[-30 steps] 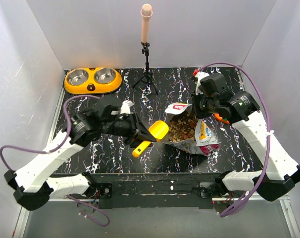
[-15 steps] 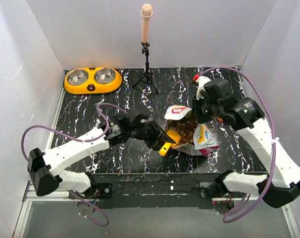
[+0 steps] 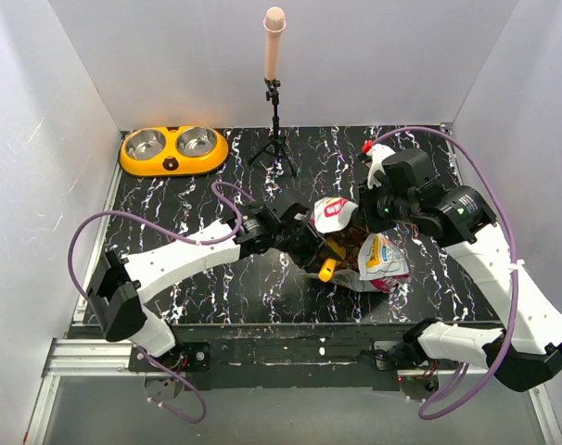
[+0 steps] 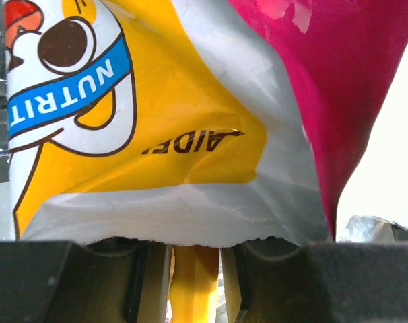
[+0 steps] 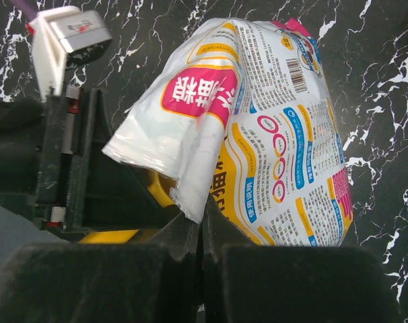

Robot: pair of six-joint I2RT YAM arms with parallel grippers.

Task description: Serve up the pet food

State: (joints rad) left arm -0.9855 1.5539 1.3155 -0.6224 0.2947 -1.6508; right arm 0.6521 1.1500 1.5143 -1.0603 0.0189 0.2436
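Observation:
The crinkly white pet-food bag [image 3: 381, 261] lies right of centre with its mouth toward the left arm. A little brown pet food [image 3: 354, 244] shows in that mouth. My left gripper [image 3: 315, 250] is shut on the handle of the yellow scoop [image 3: 327, 271], whose cup is hidden inside the bag. In the left wrist view the yellow handle [image 4: 194, 279] sits between my fingers and the bag [image 4: 157, 121] fills the frame. My right gripper [image 5: 202, 225] is shut on the bag's torn upper edge [image 5: 190, 202], holding the flap [image 3: 333, 212] up.
The orange double bowl [image 3: 174, 163] with steel cups stands at the back left corner. A microphone on a black tripod [image 3: 275, 139] stands at the back centre. White walls close in the marbled black table [image 3: 207, 199] on three sides.
My left arm has swung right and carried the scoop from open table into the bag's mouth. The scoop's cup is now hidden. The right gripper has kept its hold on the bag.

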